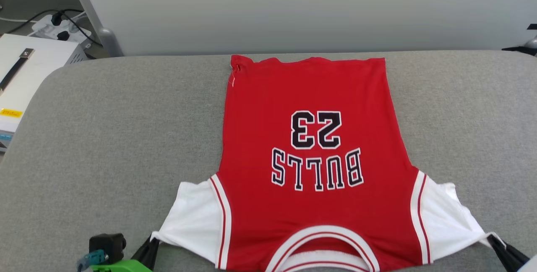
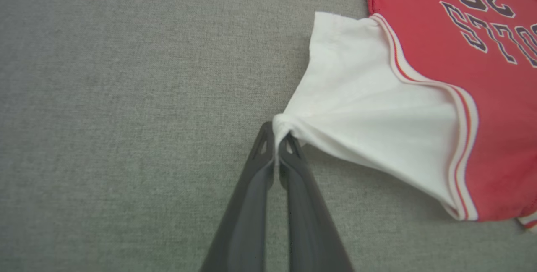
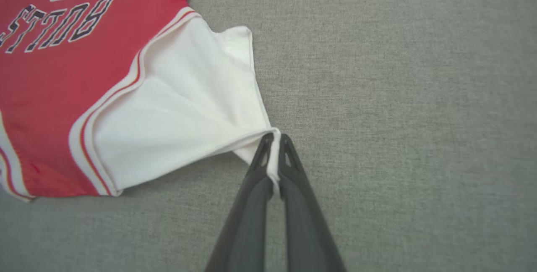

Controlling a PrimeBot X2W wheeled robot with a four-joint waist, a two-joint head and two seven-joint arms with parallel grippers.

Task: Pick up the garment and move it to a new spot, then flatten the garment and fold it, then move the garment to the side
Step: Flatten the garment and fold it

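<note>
Left pincer [image 2: 277, 135] and right pincer [image 3: 275, 139] each pinch a garment [image 1: 310, 95] sleeve on the grey cloth surface [image 1: 105, 137] before a pale wall [image 1: 293, 7].

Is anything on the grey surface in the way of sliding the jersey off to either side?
Nothing visible. The jersey lies on bare grey fabric on both sides; the left hand and right hand both hold it.

A: Where does the garment [image 1: 310, 95] lie?
B: Flat on the padded surface [image 1: 105, 137], with a wall panel [image 1: 293, 11] behind its hem.
A: What's around the garment?
B: The left gripper [image 2: 277, 135] pinches its left sleeve tip and the right gripper [image 3: 275, 139] its right sleeve tip. A box [image 1: 33, 70] sits well off its left.
</note>
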